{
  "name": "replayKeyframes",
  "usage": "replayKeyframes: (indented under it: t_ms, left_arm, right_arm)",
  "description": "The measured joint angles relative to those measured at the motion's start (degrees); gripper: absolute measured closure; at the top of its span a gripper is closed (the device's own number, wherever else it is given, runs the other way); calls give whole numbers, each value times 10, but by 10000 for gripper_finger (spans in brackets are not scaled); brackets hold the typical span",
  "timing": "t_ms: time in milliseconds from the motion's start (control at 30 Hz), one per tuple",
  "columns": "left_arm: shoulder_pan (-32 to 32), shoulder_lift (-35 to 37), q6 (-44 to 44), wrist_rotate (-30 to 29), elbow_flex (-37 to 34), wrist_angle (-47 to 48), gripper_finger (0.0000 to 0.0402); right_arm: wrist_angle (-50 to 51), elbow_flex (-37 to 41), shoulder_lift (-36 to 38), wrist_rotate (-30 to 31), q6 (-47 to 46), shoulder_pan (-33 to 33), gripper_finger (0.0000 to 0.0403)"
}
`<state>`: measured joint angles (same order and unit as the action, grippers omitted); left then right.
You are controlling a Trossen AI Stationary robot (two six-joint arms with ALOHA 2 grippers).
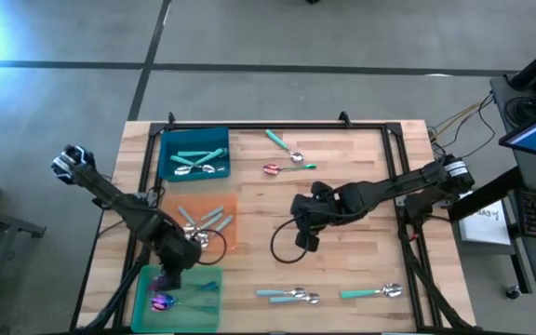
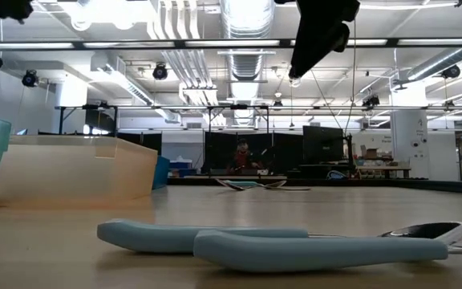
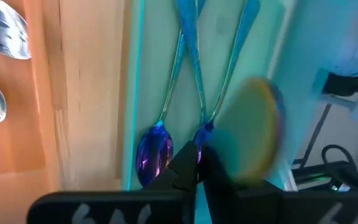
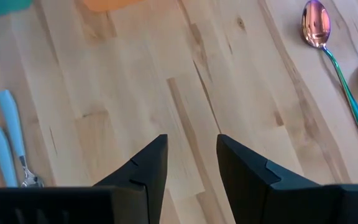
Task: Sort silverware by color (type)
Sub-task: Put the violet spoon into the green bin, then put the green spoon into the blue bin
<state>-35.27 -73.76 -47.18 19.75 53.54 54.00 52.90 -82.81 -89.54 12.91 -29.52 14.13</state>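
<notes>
Overhead view of a pale wooden desk (image 1: 342, 195) with two dark arms. The left pincer (image 1: 168, 277) hangs over the green rectangular tray (image 1: 142, 290) at the desk's near-left corner, its fingers pressed together with a spoon held between them; in the left wrist view they sit just above three iridescent purple spoons with thin teal handles (image 3: 155, 152) that lie side by side in that tray. The right pincer (image 1: 305, 234) hovers over bare wood near the desk's middle, its fingers (image 4: 143, 171) spread apart and empty.

Silverware lies in groups. Teal-handled silver pieces (image 1: 194, 160) rest in the blue rectangular tray (image 1: 170, 140) at the far left. Pale-handled silver pieces (image 1: 207, 223) rest in the orange rectangular tray (image 1: 231, 207) between the blue and green trays. Loose on the wood: a teal-handled silver spoon (image 1: 285, 146) and a pink-headed iridescent spoon (image 1: 282, 168) near the far edge, and a pale-handled and a teal-handled silver pair (image 1: 288, 295) (image 1: 372, 292) along the near edge.
</notes>
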Motion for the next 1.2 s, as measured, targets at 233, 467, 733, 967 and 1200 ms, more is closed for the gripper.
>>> replayKeyframes:
  t_ms: [233, 467, 733, 967, 1200]
  left_arm:
    - [0, -54, 30, 39, 0, 0, 357]
    - [-1, -88, 95, 9, 37, 5, 306]
    - [0, -117, 237, -254, 138, 77, 283]
    - [8, -145, 351, -414, 173, 89, 283]
    - [80, -110, 405, -419, 142, 112, 283]
  right_arm:
    - [5, 0, -2, 1, -1, 0, 277]
    - [5, 0, -2, 6, -1, -7, 273]
    - [42, 0, -2, 6, 36, -77, 275]
    - [14, 1, -14, 7, 130, -196, 275]
    - [-56, 1, -70, 4, 228, -314, 275]
